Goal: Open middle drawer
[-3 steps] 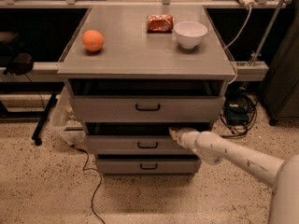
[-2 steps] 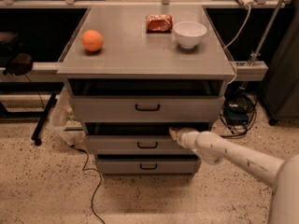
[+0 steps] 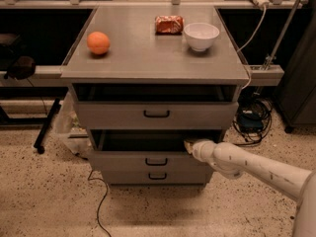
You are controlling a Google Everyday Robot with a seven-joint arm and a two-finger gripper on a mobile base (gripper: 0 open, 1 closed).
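The grey cabinet (image 3: 155,58) has three drawers. The middle drawer (image 3: 123,161), with a small black bar handle (image 3: 156,161), is pulled partway out, and a dark gap shows above its front. My gripper (image 3: 189,146) is at the top edge of this drawer's front, towards its right end. The white arm reaches in from the lower right. The top drawer (image 3: 113,115) also stands slightly out. The lowest drawer (image 3: 123,177) is partly covered by the middle drawer's front.
On the cabinet top are an orange (image 3: 98,42), a red packet (image 3: 169,24) and a white bowl (image 3: 201,35). Cables (image 3: 252,117) lie on the floor to the right and a black cord (image 3: 98,201) in front. A dark stand leg (image 3: 44,127) is at the left.
The middle drawer has come further out, and its front now sits lower and covers more of the lowest drawer. My gripper has moved with it, towards me and slightly right.
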